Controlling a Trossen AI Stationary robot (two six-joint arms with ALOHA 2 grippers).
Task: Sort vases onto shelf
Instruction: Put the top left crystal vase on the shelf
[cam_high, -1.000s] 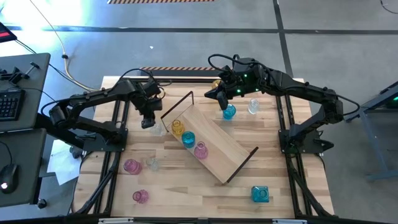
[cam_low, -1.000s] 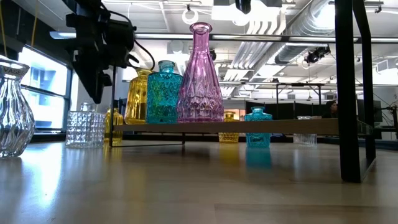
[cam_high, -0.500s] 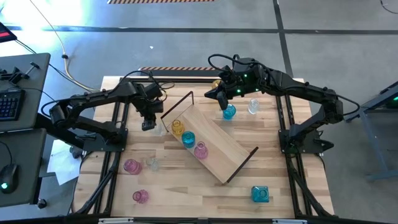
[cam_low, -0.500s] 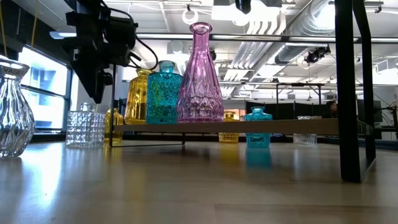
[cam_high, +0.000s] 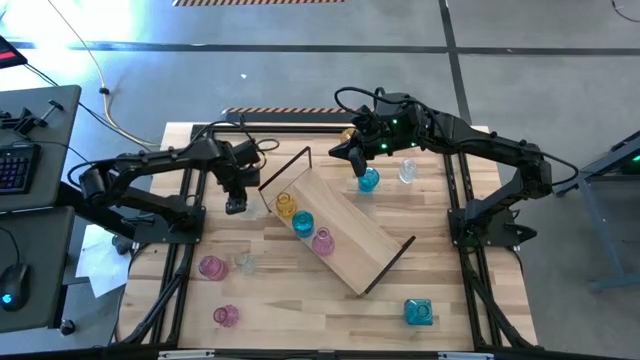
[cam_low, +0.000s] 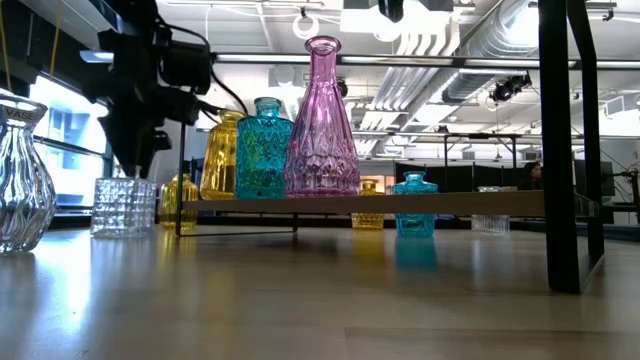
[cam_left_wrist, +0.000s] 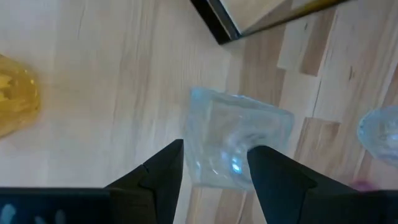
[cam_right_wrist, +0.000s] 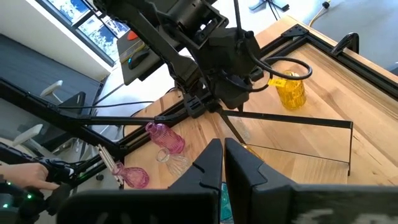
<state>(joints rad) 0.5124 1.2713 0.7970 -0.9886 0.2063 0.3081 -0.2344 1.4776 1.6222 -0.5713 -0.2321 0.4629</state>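
Clear square vase (cam_left_wrist: 239, 146): on the tabletop just off the shelf's upper-left end, left of centre in the high view; at the left of the low view it stands on the table under the left arm's tool.
Left gripper (cam_left_wrist: 214, 163): down over that clear square vase, one dark finger (cam_left_wrist: 163, 174) on each side of it, not clasping it; in the high view it sits at (cam_high: 236, 203).
Shelf (cam_high: 345, 225): long light-wood board lying diagonally across the middle of the table, black frame loops at both ends.
Vases on the shelf: an amber one (cam_high: 286, 205), a teal one (cam_high: 302, 223) and a pink one (cam_high: 322, 241), in a row along the board's left half; in the low view they stand upright side by side.
Right gripper (cam_high: 362, 160): upper centre of the high view, just above a teal vase (cam_high: 369, 180) standing on the table; its fingers are pressed together with nothing between them.
Other vases: a clear one (cam_high: 407, 172) right of that teal one, an amber one (cam_high: 348, 134) near the table's far edge, a pink one (cam_high: 211, 267) and a small clear one (cam_high: 244, 264) at lower left, another pink one (cam_high: 226, 316) near the bottom edge, a teal one (cam_high: 418, 312) at lower right.
Tabletop (cam_high: 300, 300): slatted wood, with the arms' black frames along both sides.
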